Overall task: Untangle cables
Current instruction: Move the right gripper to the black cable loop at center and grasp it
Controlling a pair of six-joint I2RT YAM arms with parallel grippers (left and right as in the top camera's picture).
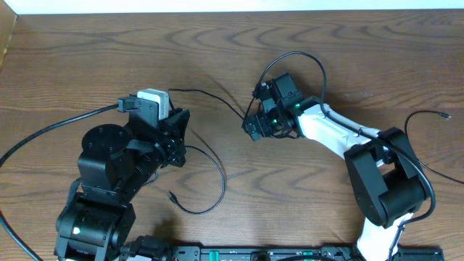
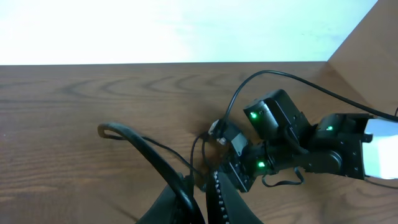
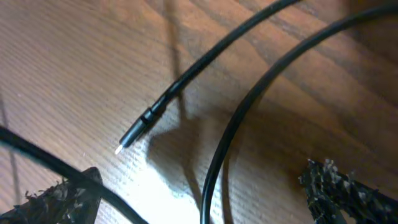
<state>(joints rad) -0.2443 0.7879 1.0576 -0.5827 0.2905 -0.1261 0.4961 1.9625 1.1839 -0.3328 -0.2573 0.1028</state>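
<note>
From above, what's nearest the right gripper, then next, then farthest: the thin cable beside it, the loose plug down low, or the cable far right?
Starting from the right gripper:
1. thin cable, right beside it, on its upper left.
2. loose plug, lower left, near the left arm.
3. far cable, over by the right edge.

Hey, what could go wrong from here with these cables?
1. The right gripper is open over the plug, with a second strand right beside it. Closing could pinch both, or miss the thin plug.
2. The left gripper looks shut on a cable. Pulling while the loop lies slack might tighten it rather than free it.
</note>
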